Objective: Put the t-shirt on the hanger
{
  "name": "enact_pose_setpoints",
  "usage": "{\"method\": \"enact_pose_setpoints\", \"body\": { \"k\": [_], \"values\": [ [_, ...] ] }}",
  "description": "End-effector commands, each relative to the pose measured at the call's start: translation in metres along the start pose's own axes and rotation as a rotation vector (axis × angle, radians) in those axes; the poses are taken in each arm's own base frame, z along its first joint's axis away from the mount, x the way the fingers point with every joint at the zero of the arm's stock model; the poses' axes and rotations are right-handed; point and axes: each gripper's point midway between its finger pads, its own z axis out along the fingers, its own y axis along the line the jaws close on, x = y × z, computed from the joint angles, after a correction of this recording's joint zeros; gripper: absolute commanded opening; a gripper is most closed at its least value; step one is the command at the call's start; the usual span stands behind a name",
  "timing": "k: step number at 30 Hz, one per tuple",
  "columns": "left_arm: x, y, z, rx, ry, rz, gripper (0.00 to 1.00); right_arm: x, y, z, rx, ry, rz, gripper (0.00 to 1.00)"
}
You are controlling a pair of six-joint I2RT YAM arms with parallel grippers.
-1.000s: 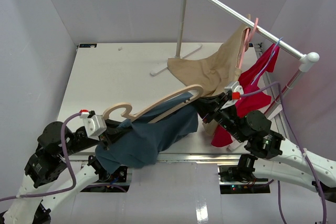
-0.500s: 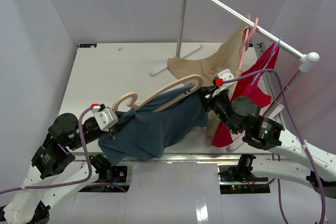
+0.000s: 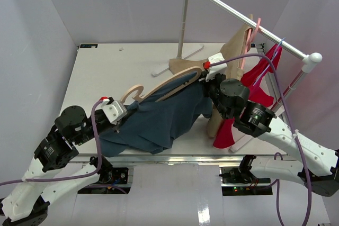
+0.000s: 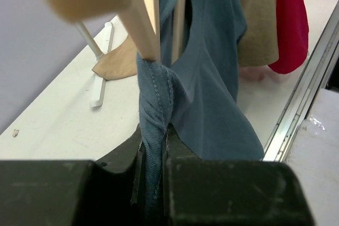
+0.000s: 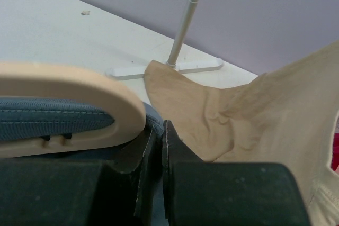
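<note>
The slate-blue t-shirt (image 3: 159, 117) hangs stretched between my two grippers above the table's front. The beige wooden hanger (image 3: 159, 89) lies along its upper edge, hook (image 3: 131, 92) at the left, its right end by my right gripper. My left gripper (image 3: 123, 116) is shut on a twisted bunch of the t-shirt (image 4: 154, 115), just below the hanger's bars (image 4: 151, 14). My right gripper (image 3: 207, 82) is shut on the t-shirt's edge (image 5: 159, 123) under the hanger's rounded end (image 5: 69, 107).
A white clothes rail (image 3: 243, 17) stands at the back right, its foot (image 3: 177, 61) on the table. A tan garment (image 3: 222, 67) on a pink hanger (image 3: 253, 33) and a red garment (image 3: 254, 93) on a blue hanger (image 3: 273, 56) hang close behind my right gripper.
Both grippers have moved away from the front edge toward the back right, carrying the t-shirt and hanger with them. The right gripper has come up against the tan garment.
</note>
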Motion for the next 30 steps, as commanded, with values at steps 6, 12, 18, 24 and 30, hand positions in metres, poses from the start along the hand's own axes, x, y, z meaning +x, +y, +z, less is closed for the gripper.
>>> {"method": "enact_pose_setpoints", "body": {
  "k": [6, 12, 18, 24, 30],
  "values": [
    [0.065, 0.017, 0.002, -0.095, 0.308, 0.11, 0.0, -0.083, -0.062, 0.001, 0.2, -0.159, 0.032, 0.08],
    [0.045, 0.021, 0.021, -0.089, 0.284, 0.105, 0.0, -0.069, -0.018, 0.011, -0.023, -0.048, 0.002, 0.08],
    [0.017, -0.008, 0.029, 0.066, 0.137, 0.041, 0.0, -0.043, 0.072, -0.019, -0.561, 0.016, -0.006, 0.08],
    [0.036, -0.041, 0.019, 0.198, 0.155, -0.051, 0.0, -0.025, 0.127, -0.063, -0.97, 0.073, -0.031, 0.23],
    [0.029, -0.069, 0.003, 0.331, 0.067, -0.083, 0.0, -0.039, 0.137, -0.091, -1.125, -0.045, -0.053, 0.58]
  ]
}}
